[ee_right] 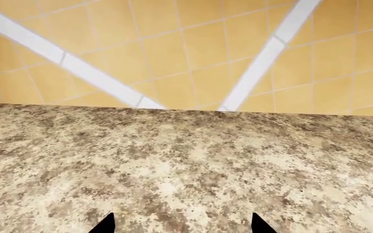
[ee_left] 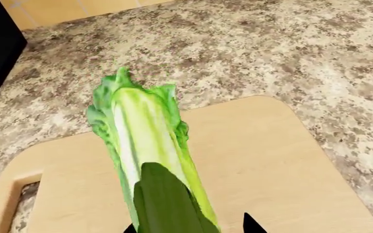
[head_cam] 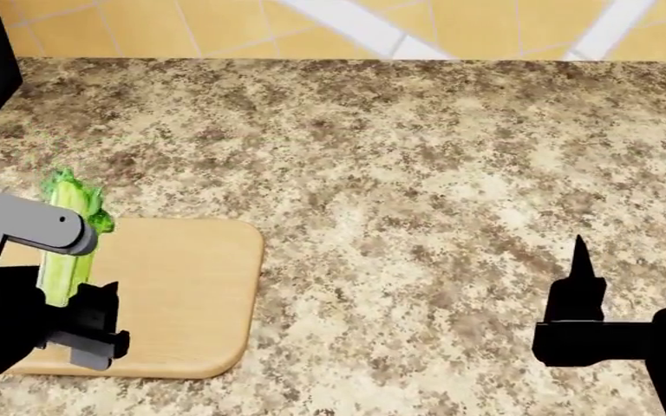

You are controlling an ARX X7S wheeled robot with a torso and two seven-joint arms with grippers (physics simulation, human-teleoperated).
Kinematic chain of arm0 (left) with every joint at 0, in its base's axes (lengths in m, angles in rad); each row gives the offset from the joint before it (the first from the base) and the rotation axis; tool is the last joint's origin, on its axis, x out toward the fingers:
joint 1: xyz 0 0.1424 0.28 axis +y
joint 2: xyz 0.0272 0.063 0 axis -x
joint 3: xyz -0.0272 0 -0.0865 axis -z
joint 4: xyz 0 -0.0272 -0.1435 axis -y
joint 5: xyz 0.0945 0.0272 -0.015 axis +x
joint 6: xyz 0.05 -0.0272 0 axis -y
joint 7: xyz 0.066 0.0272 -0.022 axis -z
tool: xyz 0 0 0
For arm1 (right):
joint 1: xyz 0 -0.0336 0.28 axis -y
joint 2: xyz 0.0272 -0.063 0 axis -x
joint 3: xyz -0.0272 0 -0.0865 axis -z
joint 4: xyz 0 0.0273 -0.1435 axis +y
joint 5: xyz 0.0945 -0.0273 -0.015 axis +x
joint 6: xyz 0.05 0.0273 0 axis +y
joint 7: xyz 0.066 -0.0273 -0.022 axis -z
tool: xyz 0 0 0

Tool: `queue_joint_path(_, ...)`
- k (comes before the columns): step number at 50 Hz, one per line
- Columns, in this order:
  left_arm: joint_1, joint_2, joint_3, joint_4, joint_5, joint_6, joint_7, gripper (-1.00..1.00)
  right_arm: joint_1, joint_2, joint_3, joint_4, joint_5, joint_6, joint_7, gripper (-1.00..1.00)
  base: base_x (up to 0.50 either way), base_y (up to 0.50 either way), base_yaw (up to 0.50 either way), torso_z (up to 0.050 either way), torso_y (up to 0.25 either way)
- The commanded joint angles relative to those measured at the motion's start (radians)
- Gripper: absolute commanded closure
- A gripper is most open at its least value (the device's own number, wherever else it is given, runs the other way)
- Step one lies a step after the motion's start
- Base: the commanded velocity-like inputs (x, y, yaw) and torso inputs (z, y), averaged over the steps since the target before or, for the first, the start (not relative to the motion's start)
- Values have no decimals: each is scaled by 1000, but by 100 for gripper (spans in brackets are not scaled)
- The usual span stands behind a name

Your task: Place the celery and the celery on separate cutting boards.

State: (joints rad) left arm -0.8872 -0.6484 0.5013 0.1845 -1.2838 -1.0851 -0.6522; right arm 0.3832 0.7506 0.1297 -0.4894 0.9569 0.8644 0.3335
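Presently, at the left of the scene, the left gripper [head_cam: 84, 325] is pinching a celery stalk [head_cam: 65, 238] by its base end, the leafy top pointing toward the far side. The stalk sits over the tan wooden cutting board [head_cam: 194, 295], which lies on the speckled countertop [head_cam: 426, 173] at the near left. In the left wrist view the celery [ee_left: 144, 145] runs lengthwise out from the gripper, roughly across the board's [ee_left: 271, 170] width, with the handle slot [ee_left: 25, 187] off to one side. Whether the stalk rests on the wood or hangs just above it cannot be determined.

Judgement: the placement turns on more than lowering straight down, since the stalk's leafy top reaches past the board's far edge.

At the right, the right gripper [head_cam: 640, 251] stands spread and empty over bare counter, well apart from the board. No second stalk and no white board are in view.
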Motion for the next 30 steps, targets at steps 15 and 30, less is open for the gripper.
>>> queue_joint_path(15, -48, -4, -92, 71, -93, -13, -41, -100, -15, -19, 22, -2, -9, -9, -30, -100, 0, 0, 0, 0, 0)
queue_joint_path(30, -45, -127, -242, 212, -299, -6, -169, -100, 30, -4, 26, -24, 28, 28, -3, -100, 0, 0, 0, 0, 0)
